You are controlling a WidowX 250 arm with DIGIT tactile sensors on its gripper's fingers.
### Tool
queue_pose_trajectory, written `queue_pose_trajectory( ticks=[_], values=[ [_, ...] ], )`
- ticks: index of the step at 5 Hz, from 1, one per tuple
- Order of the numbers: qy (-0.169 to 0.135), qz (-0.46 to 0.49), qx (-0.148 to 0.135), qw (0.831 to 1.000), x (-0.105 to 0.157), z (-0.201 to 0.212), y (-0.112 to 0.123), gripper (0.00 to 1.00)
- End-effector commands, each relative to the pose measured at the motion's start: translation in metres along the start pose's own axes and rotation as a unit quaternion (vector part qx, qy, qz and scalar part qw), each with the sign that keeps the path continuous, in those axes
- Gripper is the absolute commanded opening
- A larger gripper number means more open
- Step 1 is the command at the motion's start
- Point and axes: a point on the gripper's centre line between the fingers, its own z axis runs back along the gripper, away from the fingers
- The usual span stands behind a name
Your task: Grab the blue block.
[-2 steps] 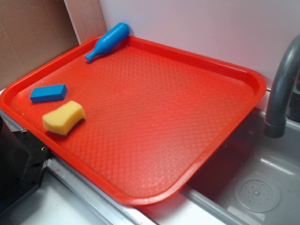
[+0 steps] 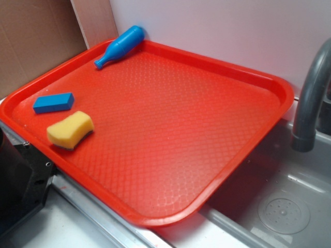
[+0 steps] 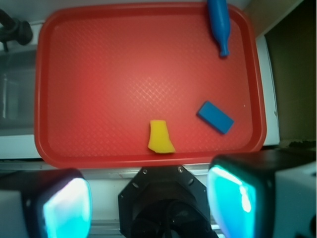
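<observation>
Looking down from high up, I see the red tray (image 3: 49, 89) filling most of the wrist view, with the blue bottle-shaped toy (image 3: 218, 22) at its far rim, the yellow sponge (image 3: 160, 137) near the close edge and the blue block (image 3: 215, 117) lying flat just beside it, untouched. Nothing of the grab is done; I judge the whole approach, descent and closing remain. My gripper (image 3: 148, 201) hangs well above the tray's near edge, fingers spread wide, holding nothing.

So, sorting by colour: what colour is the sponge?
Yellow; the sponge shows best in the exterior view.
</observation>
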Motion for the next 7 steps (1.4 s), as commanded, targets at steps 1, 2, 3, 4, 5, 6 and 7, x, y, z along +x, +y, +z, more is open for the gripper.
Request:
queue_pose_trajectory(
  ticks=[1, 2, 3, 4, 5, 6, 7],
  values=[
    [-0.024, -0.206, 0.004, 0.978, 0.029, -0.066, 0.041, 1.0],
    [-0.053, -0.3, -0.025, 0.952, 0.013, -0.09, 0.061, 1.0],
    [-0.024, -0.313, -0.012, 0.949, 0.004, -0.106, 0.075, 1.0],
    [0.006, -0.301, -0.02, 0.954, 0.024, -0.138, 0.105, 1.0],
    [0.03, -0.314, -0.047, 0.948, 0.044, -0.17, 0.115, 1.0],
    [0.079, -0.351, -0.026, 0.933, 0.043, -0.207, 0.117, 1.0],
    [0.113, -0.375, -0.008, 0.92, 0.021, -0.22, 0.108, 1.0]
  ],
)
